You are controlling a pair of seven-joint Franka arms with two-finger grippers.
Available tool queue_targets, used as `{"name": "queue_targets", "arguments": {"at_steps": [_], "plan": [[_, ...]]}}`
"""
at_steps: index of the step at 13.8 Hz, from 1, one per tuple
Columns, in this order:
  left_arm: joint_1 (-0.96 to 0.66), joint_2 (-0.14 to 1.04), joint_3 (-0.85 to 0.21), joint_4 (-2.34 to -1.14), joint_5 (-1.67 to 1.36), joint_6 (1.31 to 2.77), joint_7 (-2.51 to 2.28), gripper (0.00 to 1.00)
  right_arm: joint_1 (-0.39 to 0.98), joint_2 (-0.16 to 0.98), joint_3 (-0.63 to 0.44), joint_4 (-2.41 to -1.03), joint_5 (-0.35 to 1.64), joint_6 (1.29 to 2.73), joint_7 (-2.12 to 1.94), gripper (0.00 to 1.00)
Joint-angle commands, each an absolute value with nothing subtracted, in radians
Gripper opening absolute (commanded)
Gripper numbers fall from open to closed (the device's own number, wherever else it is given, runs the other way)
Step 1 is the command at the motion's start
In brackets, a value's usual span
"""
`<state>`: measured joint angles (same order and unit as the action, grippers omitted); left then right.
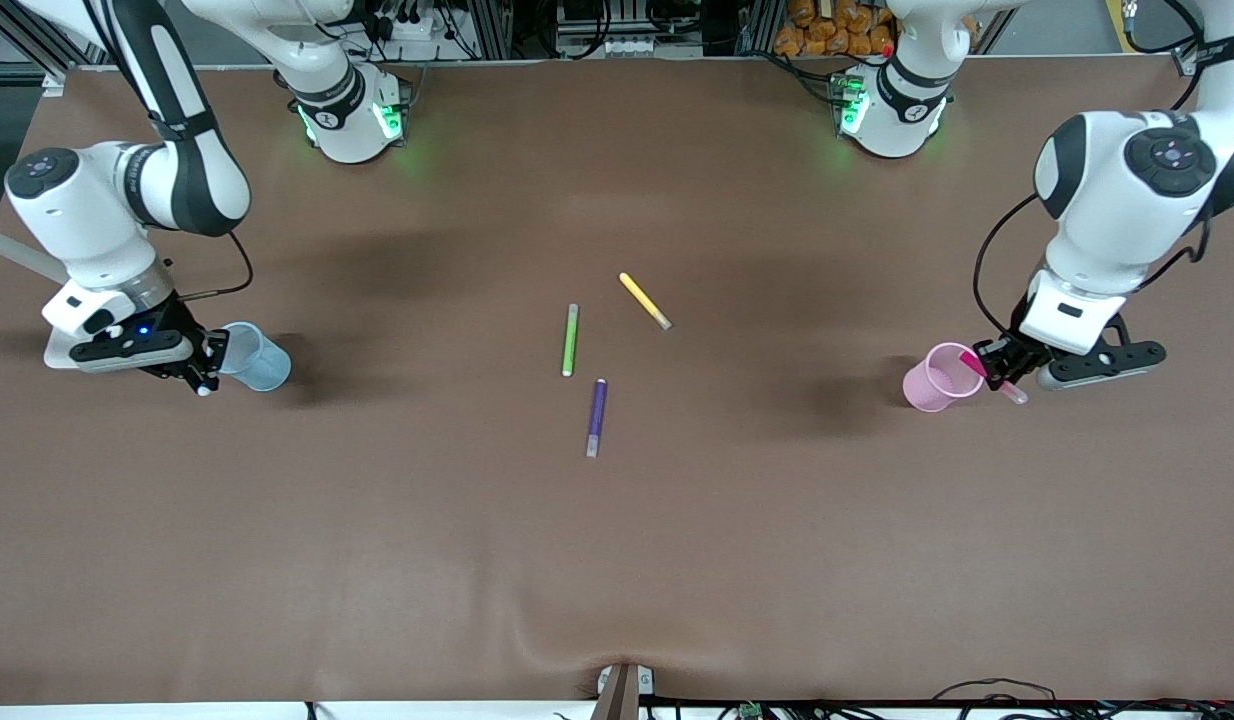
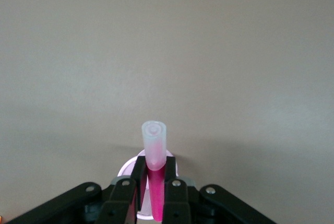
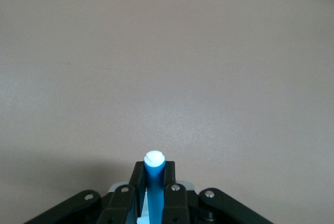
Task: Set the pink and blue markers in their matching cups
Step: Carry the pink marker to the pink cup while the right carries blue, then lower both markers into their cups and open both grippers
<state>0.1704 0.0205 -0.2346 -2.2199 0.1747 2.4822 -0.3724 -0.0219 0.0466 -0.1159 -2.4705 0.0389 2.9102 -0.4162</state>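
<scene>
- Pink marker (image 2: 155,179): light, stiff, smooth plastic, likely to slip; pinched mid-barrel by the left gripper (image 1: 999,372), fingers closed on it, over the pink cup (image 1: 939,377), pale cap up
- Blue marker (image 3: 154,181): same feel; right gripper (image 1: 205,366) clamps its barrel above the blue cup (image 1: 255,357)
- Cups look light, easily tipped; lower gently

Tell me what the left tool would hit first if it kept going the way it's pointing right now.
Probably the pink cup. The left tool, shut on the pink marker, is over the cup, the marker's lower end angled toward its mouth. How high it is relative to the rim, and whether it already reaches in, is unclear.
</scene>
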Motion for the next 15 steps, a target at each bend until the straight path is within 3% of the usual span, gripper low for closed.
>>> {"name": "queue_targets", "arguments": {"at_steps": [1,5,7,8,9,10,15], "plan": [[0.201,-0.017,-0.244,-2.296,0.196,2.517,-0.368,0.0,-0.005,0.032,-0.118,-2.517,0.043,2.953,-0.422,0.0],[0.221,0.008,-0.244,-2.379,0.196,2.658,-0.371,0.0,-0.005,0.038,-0.118,-2.53,0.043,2.953,-0.422,0.0],[0.222,0.023,-0.244,-2.382,0.196,2.663,-0.371,0.0,-0.005,0.041,-0.118,-2.536,0.043,2.953,-0.422,0.06],[0.222,0.029,-0.244,-2.382,0.196,2.663,-0.371,0.0,-0.005,0.044,-0.118,-2.537,0.043,2.951,-0.422,0.16],[0.222,0.038,-0.244,-2.378,0.196,2.665,-0.371,0.0,-0.006,0.046,-0.118,-2.536,0.043,2.948,-0.422,0.48],[0.222,0.05,-0.244,-2.375,0.196,2.671,-0.371,0.0,-0.006,0.048,-0.118,-2.534,0.043,2.944,-0.42,0.99],[0.222,0.1,-0.242,-2.365,0.196,2.727,-0.371,0.0,-0.008,0.043,-0.118,-2.482,0.041,2.883,-0.4,1.0]]}}
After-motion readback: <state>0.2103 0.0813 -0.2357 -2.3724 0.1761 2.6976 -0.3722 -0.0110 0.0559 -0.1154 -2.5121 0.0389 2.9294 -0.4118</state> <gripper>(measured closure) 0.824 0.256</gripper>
